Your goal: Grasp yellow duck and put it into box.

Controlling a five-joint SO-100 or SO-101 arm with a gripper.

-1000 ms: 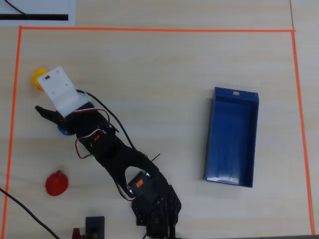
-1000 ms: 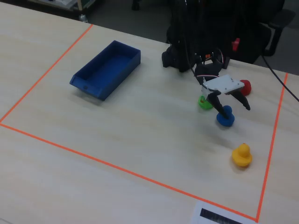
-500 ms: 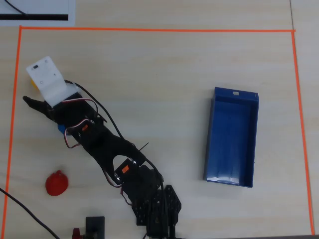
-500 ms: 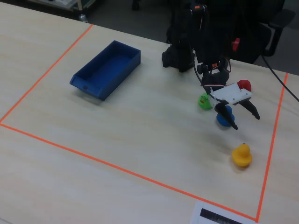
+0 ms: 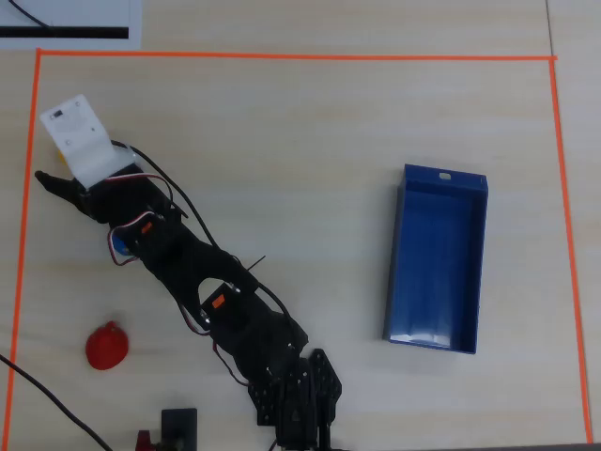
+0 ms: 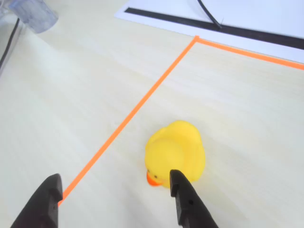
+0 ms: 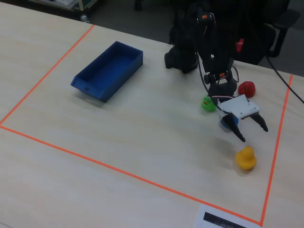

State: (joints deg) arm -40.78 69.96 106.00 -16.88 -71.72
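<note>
Yellow duck sits on the pale surface in the wrist view, just right of the orange tape line, beak at 7 o'clock. The gripper hangs over it with fingers apart, the right fingertip overlapping the duck's near edge. In the fixed view, the blue box lies well apart at 10 o'clock from the duck; green duck and red duck flank the arm.
</note>
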